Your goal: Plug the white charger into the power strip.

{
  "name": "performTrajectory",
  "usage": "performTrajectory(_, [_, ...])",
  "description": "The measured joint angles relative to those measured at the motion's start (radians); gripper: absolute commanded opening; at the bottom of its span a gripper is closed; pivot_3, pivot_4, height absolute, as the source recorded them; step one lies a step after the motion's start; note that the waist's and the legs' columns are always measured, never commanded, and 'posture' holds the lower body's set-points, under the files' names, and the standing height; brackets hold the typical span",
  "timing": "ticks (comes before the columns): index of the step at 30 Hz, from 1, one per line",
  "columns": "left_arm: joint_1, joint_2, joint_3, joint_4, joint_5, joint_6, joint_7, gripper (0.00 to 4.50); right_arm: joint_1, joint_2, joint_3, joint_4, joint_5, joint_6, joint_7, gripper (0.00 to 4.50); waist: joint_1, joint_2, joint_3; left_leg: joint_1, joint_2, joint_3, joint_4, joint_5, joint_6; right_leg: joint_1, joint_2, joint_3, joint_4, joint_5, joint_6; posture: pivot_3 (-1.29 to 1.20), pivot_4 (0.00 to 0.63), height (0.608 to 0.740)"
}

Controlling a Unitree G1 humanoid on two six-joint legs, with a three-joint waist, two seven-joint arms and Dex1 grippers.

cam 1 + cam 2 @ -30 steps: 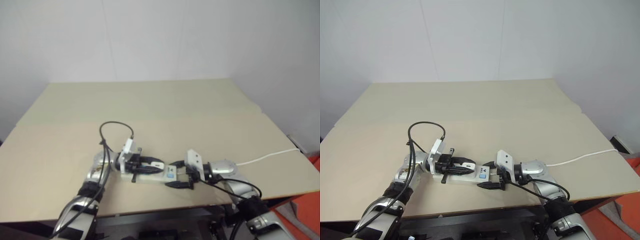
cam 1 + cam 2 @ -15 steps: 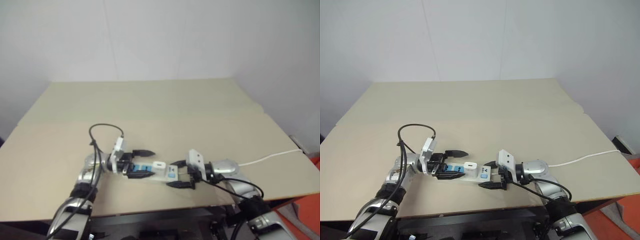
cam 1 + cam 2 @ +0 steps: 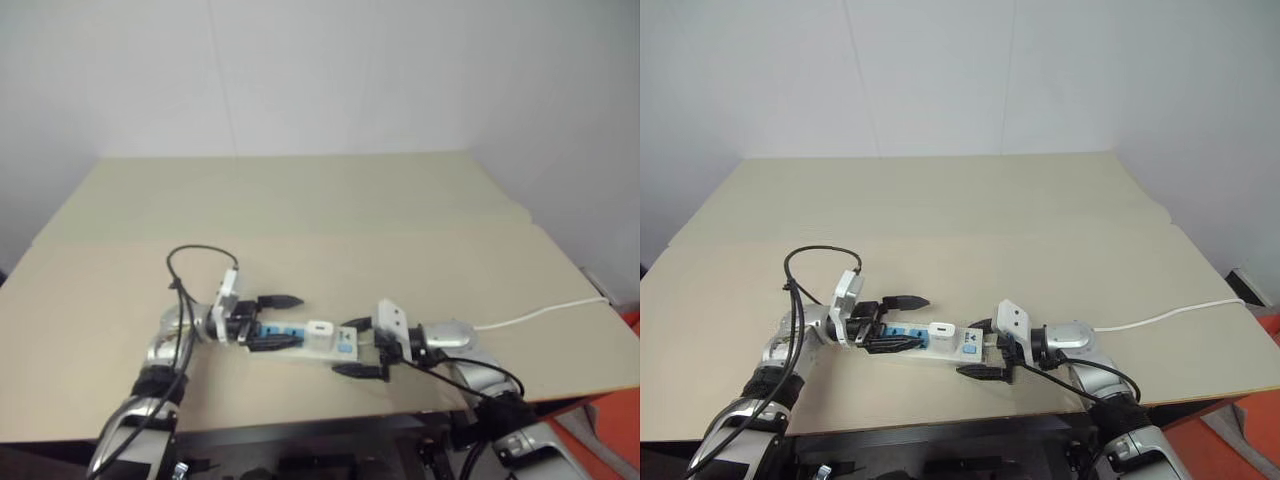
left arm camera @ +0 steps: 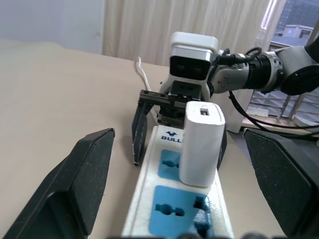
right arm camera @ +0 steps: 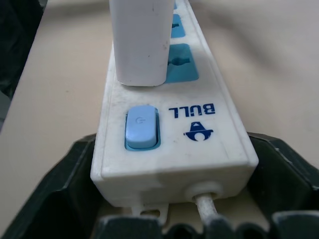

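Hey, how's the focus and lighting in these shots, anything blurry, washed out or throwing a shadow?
Left wrist view: the small white plastic charger block is sharp, the left gripper's black fingers blur at the edges, and the window behind glares bright. Right wrist view: the long white plastic power strip is crisp at its blue switch and softens farther along. Eye views: even, soft light on the beige table, with faint shadows.

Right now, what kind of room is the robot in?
Probably a robot test room or lab. There is a plain beige tabletop against bare white walls, with nothing on it except a long white plastic power strip holding a small white charger block.
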Motion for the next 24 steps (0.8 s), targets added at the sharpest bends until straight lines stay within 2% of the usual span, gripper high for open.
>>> performTrajectory(5, [0.001,0.059,0.057,-0.111,-0.071,0.085,-0.006,4.5,0.025,-0.068,-0.017,-0.041,0.013,-0.011,0.02,4.47,0.004,0.0,0.004,-0.004,0.0,0.0,0.001,0.0,0.0,-0.004,0.0,0.0,0.001,0.0,0.0,0.0,0.15,0.74])
performTrajectory(9, [0.024,0.223,0.141,-0.174,-0.113,0.116,-0.011,4.5,0.099,-0.203,-0.117,-0.134,0.065,-0.011,0.057,4.47,0.003,0.0,0.008,-0.005,0.0,-0.001,0.0,0.0,0.0,-0.006,0.0,0.0,0.0,0.0,0.0,0.0,0.15,0.74])
performTrajectory(17, [0.21,0.504,0.157,-0.145,-0.124,0.027,-0.014,4.5,0.252,-0.433,-0.292,-0.267,0.164,-0.013,0.155,4.47,0.013,-0.003,0.012,-0.004,0.001,0.002,0.0,0.0,0.0,-0.006,-0.001,0.0,0.0,0.0,0.0,0.0,0.15,0.74])
performTrajectory(24, [0.273,0.548,0.193,-0.13,-0.129,-0.009,-0.014,4.5,0.294,-0.487,-0.351,-0.3,0.219,-0.002,0.178,4.47,0.029,-0.003,0.012,-0.003,0.001,0.005,0.0,0.0,0.0,-0.006,-0.001,0.0,0.0,0.0,-0.001,0.0,0.15,0.74])
